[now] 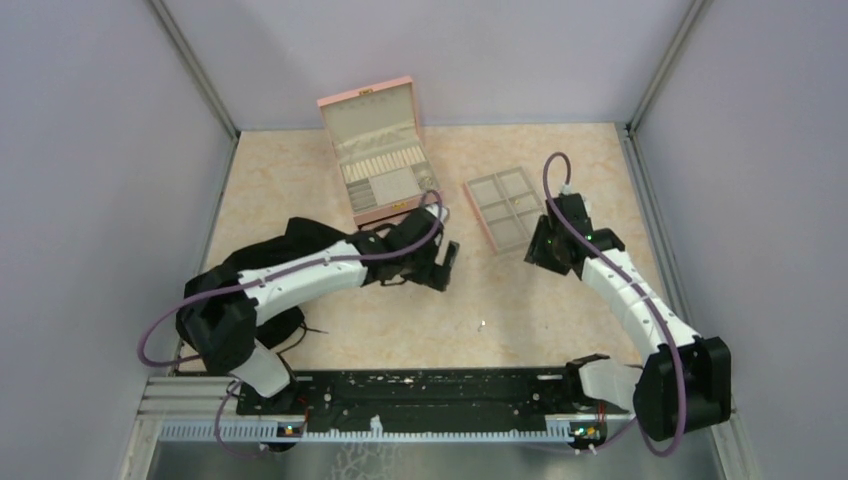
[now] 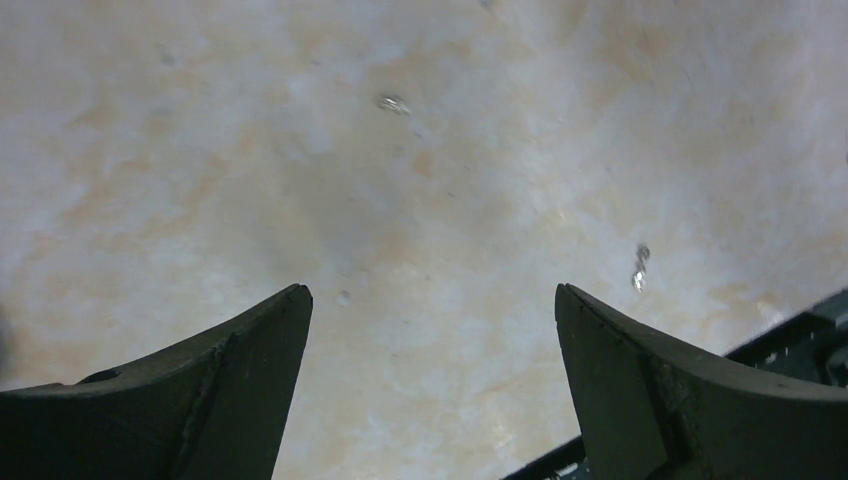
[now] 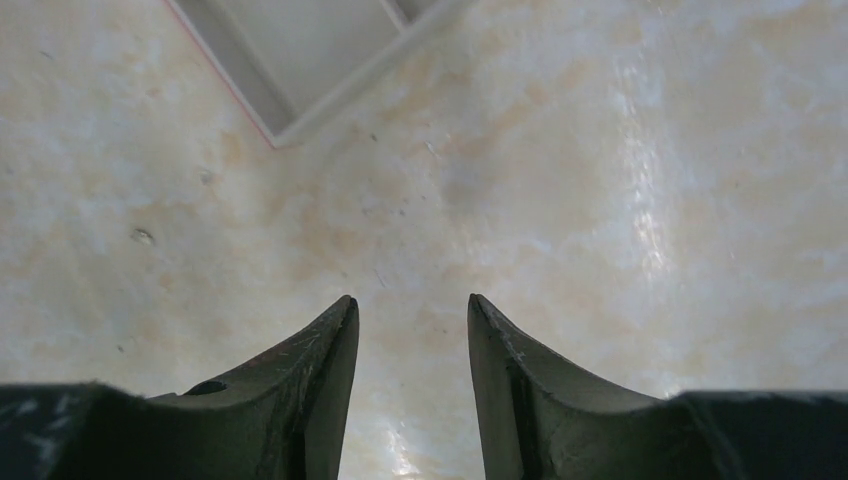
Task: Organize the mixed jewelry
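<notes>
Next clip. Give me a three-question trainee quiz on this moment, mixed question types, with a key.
1. True or false: the left gripper is open, with loose jewelry specks lying on the table ahead of it.
2. The right wrist view shows a corner of: A) the compartment tray; B) a folded cloth; C) a bowl.
3. Is the lid of the pink box up or down?
Key: 1 true; 2 A; 3 up.

We resolve the jewelry pieces (image 2: 640, 268) only as tiny glints, shape unreadable; the right wrist view's top edge cuts off the tray (image 3: 300, 50).
</notes>
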Controlling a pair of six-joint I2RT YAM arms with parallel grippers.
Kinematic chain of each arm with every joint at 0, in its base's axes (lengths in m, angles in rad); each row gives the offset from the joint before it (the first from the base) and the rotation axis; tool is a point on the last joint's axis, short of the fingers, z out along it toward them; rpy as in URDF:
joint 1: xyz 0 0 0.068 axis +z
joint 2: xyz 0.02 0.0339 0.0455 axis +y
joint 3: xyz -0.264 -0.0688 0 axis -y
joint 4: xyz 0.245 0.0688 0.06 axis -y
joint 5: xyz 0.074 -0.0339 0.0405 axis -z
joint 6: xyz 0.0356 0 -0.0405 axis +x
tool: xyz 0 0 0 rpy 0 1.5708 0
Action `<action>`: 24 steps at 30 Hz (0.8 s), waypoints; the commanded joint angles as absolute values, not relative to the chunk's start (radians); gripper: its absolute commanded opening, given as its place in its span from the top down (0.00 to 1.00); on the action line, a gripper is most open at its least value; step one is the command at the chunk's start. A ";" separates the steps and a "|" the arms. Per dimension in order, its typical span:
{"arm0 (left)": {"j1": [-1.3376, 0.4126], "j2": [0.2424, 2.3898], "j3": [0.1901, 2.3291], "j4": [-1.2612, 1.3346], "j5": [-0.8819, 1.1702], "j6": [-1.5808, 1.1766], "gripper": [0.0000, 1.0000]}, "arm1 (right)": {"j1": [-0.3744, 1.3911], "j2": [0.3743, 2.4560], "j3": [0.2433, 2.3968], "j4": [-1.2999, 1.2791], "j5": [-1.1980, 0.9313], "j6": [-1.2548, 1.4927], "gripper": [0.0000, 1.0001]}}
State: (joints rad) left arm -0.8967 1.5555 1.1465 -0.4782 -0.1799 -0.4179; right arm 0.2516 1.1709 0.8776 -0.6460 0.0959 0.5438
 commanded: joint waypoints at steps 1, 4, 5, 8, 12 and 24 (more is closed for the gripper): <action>-1.025 1.636 1.186 -0.480 -0.165 -0.442 0.04 | 0.207 1.122 0.841 -0.731 0.131 0.605 0.55; -1.093 1.685 1.205 -0.453 -0.146 -0.447 0.08 | 0.094 1.121 0.833 -0.756 0.079 0.583 0.55; -1.112 1.706 1.216 -0.450 -0.146 -0.452 0.09 | 0.067 1.114 0.835 -0.759 0.070 0.572 0.55; -1.161 1.764 1.261 -0.448 -0.138 -0.466 0.13 | 0.024 1.091 0.858 -0.768 0.063 0.540 0.55; -1.217 1.843 1.329 -0.449 -0.164 -0.466 0.18 | 0.005 1.084 0.877 -0.773 0.047 0.508 0.55; -1.278 2.052 1.516 -0.567 -0.256 -0.489 0.30 | 0.004 1.087 0.870 -0.755 0.024 0.486 0.56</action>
